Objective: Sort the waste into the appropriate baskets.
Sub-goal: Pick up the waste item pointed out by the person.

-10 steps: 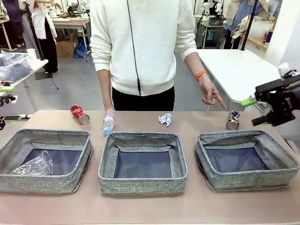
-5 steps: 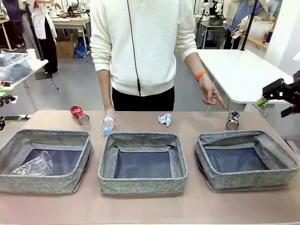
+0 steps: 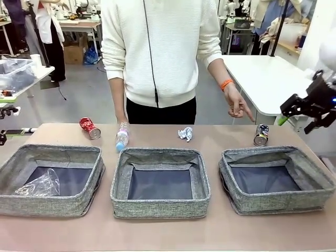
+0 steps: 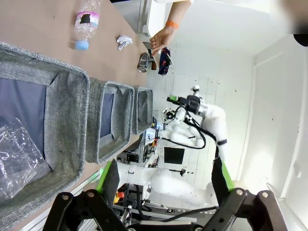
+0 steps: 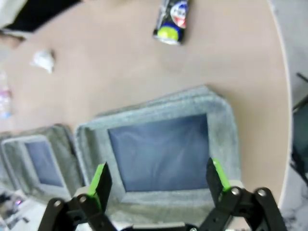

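right hand (image 5: pixel 158 175) wide open, empty, facing a grey basket (image 5: pixel 221 120); dark blue-silver can (image 5: pixel 171 19) on the worktop (image 5: pixel 120 62) beyond it. left hand (image 4: pixel 164 173) open, empty; clear plastic bag (image 4: pixel 17 154) ahead.

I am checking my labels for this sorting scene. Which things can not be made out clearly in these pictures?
1. Print on the dark blue-silver can: too small in the front view, blurred in the right wrist view.
2. Part of the clear plastic bag: cut off by the left wrist view's left edge.
3. Shape of the crumpled white paper wad: blurred in the right wrist view.
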`<move>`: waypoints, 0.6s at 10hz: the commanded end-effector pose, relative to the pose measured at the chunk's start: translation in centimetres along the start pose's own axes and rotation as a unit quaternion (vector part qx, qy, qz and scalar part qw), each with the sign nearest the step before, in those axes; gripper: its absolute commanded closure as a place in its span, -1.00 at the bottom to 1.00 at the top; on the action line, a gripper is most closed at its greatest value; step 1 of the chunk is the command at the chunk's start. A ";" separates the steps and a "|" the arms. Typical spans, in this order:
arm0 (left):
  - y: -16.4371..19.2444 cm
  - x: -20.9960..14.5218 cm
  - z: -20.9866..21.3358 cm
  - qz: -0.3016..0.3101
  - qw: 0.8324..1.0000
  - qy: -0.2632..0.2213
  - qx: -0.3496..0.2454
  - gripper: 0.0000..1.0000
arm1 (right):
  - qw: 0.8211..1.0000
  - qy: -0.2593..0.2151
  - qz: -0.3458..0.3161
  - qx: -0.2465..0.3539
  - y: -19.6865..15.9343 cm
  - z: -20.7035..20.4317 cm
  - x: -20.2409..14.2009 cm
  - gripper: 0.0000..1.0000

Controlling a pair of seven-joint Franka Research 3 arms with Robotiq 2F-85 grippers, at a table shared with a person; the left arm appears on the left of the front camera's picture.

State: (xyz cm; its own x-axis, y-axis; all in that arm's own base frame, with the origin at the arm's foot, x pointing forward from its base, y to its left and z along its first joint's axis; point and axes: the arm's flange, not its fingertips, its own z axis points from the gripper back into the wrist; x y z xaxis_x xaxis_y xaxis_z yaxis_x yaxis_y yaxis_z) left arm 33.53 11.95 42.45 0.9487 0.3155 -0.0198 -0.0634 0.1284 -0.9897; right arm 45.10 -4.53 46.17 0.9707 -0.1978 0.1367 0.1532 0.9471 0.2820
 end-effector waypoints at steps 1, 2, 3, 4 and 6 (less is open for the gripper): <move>-0.1 0.0 -0.1 -0.006 1.000 -0.003 0.002 -1.00 | 0.998 0.058 -0.025 -0.011 -1.2 -2.4 7.3 -1.00; -0.1 0.0 -0.1 -0.006 1.000 -0.003 0.002 -1.00 | 0.999 0.044 -0.013 -0.010 -1.7 -4.4 9.0 -1.00; -0.1 0.0 -0.1 -0.006 1.000 -0.003 0.002 -1.00 | 0.997 -0.006 -0.059 -0.043 -1.5 -4.5 8.4 -1.00; -0.1 0.0 -0.1 -0.006 1.000 -0.003 0.002 -1.00 | 0.999 0.044 -0.011 -0.006 -1.9 -4.8 6.6 -1.00; -0.1 0.0 -0.1 -0.006 1.000 -0.003 0.002 -1.00 | 0.997 0.010 0.016 -0.070 -2.2 -4.1 6.6 -1.00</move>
State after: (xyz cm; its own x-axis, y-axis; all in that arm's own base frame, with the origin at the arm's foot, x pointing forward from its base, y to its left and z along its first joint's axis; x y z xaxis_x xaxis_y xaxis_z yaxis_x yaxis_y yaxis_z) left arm 33.53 11.96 42.49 0.9487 0.3157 -0.0187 -0.0625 0.1291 -0.9897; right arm 52.80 -6.72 42.24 0.9794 -0.1827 0.0863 0.1620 0.9653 0.2050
